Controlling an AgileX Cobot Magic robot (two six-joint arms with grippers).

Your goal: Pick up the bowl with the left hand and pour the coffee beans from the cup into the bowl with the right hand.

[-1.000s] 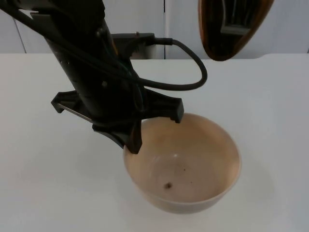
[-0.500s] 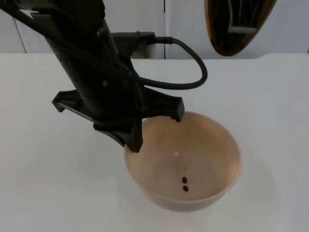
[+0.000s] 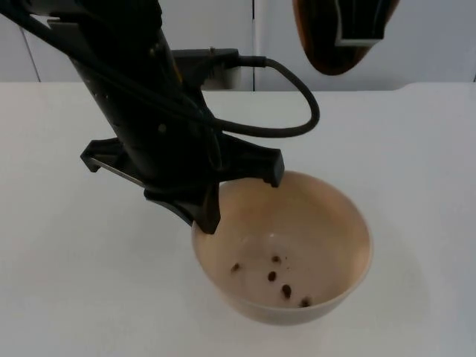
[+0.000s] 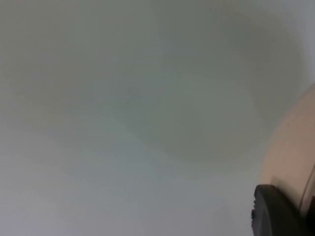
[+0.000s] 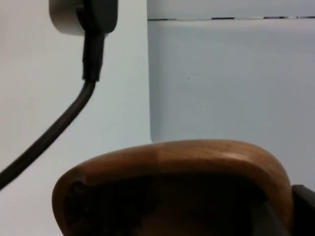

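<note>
Beige bowl (image 3: 297, 253) hung above white bench (image 3: 416, 186), few coffee beans (image 3: 286, 290) inside. Left gripper (image 3: 223, 204) had fingers clamped on bowl's rim. Wooden cup (image 3: 327, 41) sat tipped in right gripper (image 3: 357, 26), fingers closed on it, well above bowl.

We see a lab-style robot test bench: a bare white table top (image 3: 416, 186) ending at a plain grey partition wall (image 3: 439, 41) across the frame's top.
</note>
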